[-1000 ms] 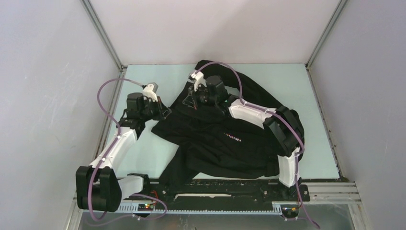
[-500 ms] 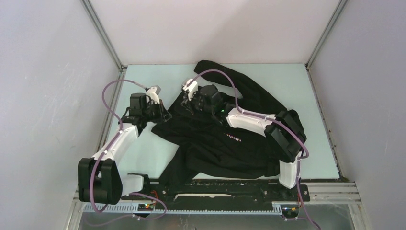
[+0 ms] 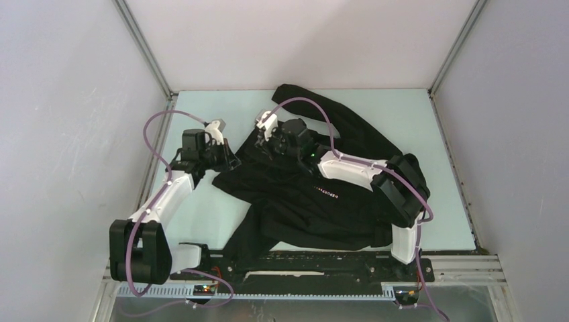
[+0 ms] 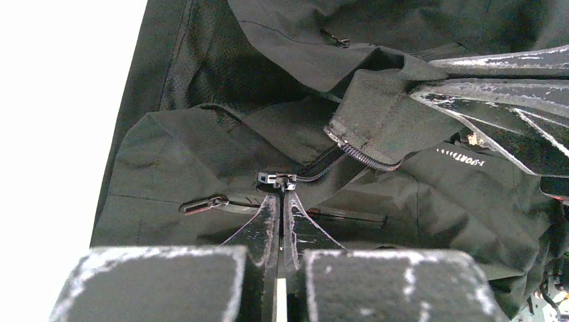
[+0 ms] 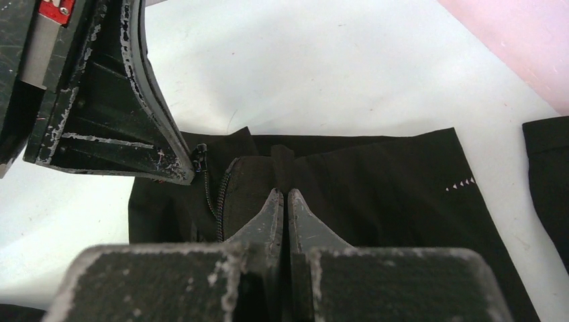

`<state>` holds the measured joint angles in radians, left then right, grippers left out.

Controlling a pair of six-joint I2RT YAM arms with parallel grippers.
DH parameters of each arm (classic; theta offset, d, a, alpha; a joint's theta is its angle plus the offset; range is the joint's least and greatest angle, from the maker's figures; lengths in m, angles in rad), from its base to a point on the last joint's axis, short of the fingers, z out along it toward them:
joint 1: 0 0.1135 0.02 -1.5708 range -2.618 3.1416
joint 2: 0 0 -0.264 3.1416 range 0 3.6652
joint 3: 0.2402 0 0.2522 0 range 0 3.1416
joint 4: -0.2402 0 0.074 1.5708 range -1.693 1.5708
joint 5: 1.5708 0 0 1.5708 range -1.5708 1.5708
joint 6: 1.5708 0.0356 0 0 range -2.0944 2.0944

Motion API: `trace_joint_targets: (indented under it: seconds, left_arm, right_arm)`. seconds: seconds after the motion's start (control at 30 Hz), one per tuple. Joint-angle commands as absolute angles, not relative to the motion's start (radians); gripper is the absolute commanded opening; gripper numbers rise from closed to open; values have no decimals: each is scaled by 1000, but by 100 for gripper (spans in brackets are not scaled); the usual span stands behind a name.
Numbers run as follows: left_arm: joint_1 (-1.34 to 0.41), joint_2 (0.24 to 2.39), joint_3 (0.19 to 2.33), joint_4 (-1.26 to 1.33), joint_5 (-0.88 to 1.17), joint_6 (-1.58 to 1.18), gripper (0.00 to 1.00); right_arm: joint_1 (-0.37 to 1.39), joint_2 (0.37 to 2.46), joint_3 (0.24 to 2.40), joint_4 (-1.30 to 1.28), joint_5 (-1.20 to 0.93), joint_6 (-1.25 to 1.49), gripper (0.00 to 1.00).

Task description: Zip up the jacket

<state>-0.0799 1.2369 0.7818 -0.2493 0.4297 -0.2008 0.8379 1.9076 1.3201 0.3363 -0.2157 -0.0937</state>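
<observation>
The black jacket (image 3: 315, 208) lies crumpled across the middle of the table, with pale lettering (image 3: 325, 191) on its chest. My left gripper (image 3: 231, 161) is at its left edge. In the left wrist view the left gripper (image 4: 282, 195) is shut, with its tips pinching the zipper slider (image 4: 276, 178). My right gripper (image 3: 263, 143) is close by to the right. In the right wrist view the right gripper (image 5: 282, 194) is shut on a raised fold of jacket fabric (image 5: 376, 174) beside the zipper teeth (image 5: 219, 201). That lifted fold, edged with zipper teeth (image 4: 366, 155), hangs above the slider.
A pocket zipper pull (image 4: 201, 204) lies just left of my left fingertips. One sleeve (image 3: 349, 121) trails toward the back right. Grey walls close in the pale green table (image 3: 201, 221) on three sides. The arm bases stand along the near edge.
My right gripper has stayed nearly in place with the fabric fold. My left gripper has shifted slightly. Both have stayed shut.
</observation>
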Motion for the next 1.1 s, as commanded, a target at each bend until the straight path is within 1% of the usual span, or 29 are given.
trace_joint_targets:
  seconds: [0.0, 0.07, 0.17, 0.27, 0.33, 0.5, 0.63, 0.73, 0.97, 1.07]
  left_arm:
    - [-77, 1242, 834, -241, 469, -186, 0]
    - [-77, 1244, 836, -240, 472, -187, 0]
    - [-78, 1250, 836, -236, 479, -191, 0]
    - [-77, 1256, 833, -237, 475, -197, 0]
    - [-77, 1260, 832, -235, 484, -199, 0]
    - [-78, 1253, 824, -219, 513, -202, 0]
    - [-77, 1241, 816, -210, 514, -202, 0]
    - [-77, 1241, 817, -215, 510, -199, 0]
    - [-77, 1242, 815, -213, 515, -201, 0]
    - [-77, 1237, 812, -213, 512, -199, 0]
  right_arm:
    - [846, 1882, 1333, 396, -256, -110, 0]
    - [827, 1895, 1346, 396, -334, -63, 0]
    - [788, 1940, 1406, 367, -491, 50, 3]
    - [759, 1995, 1422, 429, -628, 178, 5]
    - [747, 2033, 1458, 424, -705, 233, 6]
    - [746, 2066, 1512, 348, -738, 208, 9]
    - [736, 2121, 1535, 415, -828, 295, 14]
    - [726, 2158, 1554, 459, -873, 358, 19]
    - [720, 2194, 1588, 419, -868, 354, 32]
    - [719, 2219, 1601, 452, -889, 385, 38]
